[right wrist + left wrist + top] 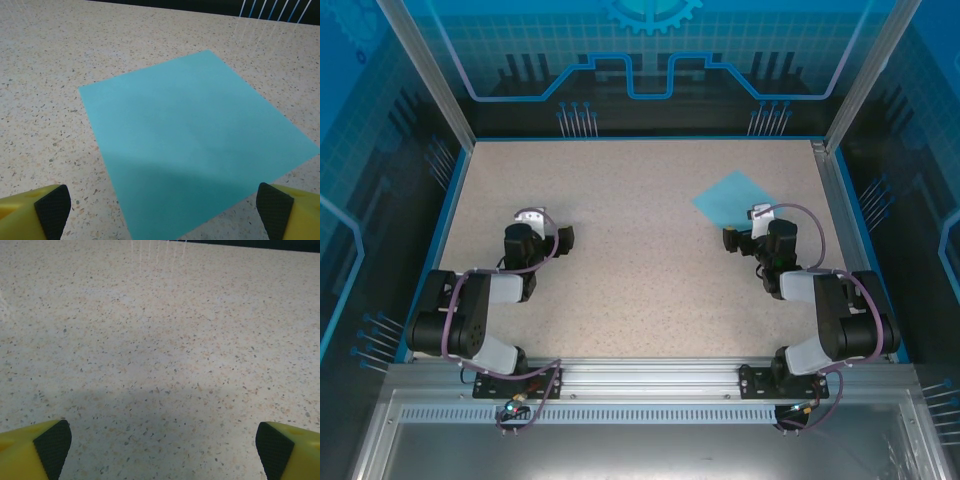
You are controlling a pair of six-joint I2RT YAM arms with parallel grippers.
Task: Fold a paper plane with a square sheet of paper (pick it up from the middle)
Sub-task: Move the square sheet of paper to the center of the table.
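The square sheet of paper [732, 197] is light blue and lies flat and uncreased on the speckled table, right of centre and turned like a diamond. The paper plane is out of view. My right gripper [757, 232] hovers just over the sheet's near corner and is open. In the right wrist view the sheet [190, 135] spreads out ahead of and between the wide-apart fingertips [52, 210] of the right gripper [164, 212], untouched. My left gripper [538, 234] stands open over bare table on the left. Between its fingers, the left gripper [162, 450] holds nothing.
The speckled tabletop [640, 270] is bounded by a blue rim [455, 190] and metal corner posts [860, 75], with dark enclosure walls behind. A metal rail [640, 378] carrying both arm bases runs along the near edge.
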